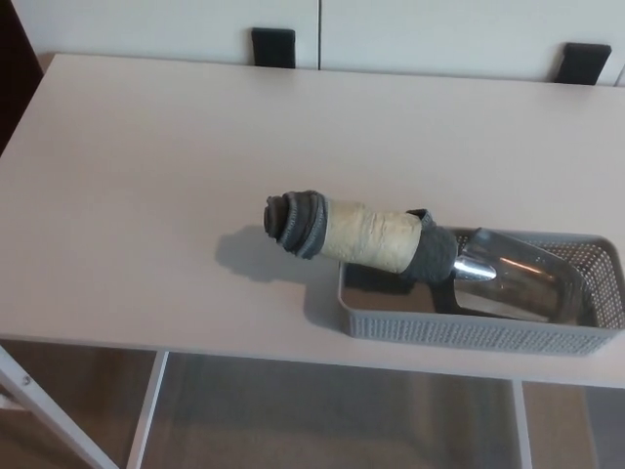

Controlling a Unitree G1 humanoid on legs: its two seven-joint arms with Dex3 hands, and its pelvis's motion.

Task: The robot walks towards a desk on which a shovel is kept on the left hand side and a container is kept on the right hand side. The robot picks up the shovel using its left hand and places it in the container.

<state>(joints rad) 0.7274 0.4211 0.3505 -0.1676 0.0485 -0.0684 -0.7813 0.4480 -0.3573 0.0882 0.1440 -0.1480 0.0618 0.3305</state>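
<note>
The shovel lies with its shiny metal scoop inside the grey mesh container at the desk's right front. Its thick handle, wrapped in beige and grey padding, rests on the container's left rim and sticks out up and to the left, ending in a grey cap. It casts a shadow on the pale desk. Neither of my hands shows in the head view.
Two small black fittings show on the white cabinet front at the desk's far edge. The desk's white leg and a crossbar show below the near edge, over a tan floor.
</note>
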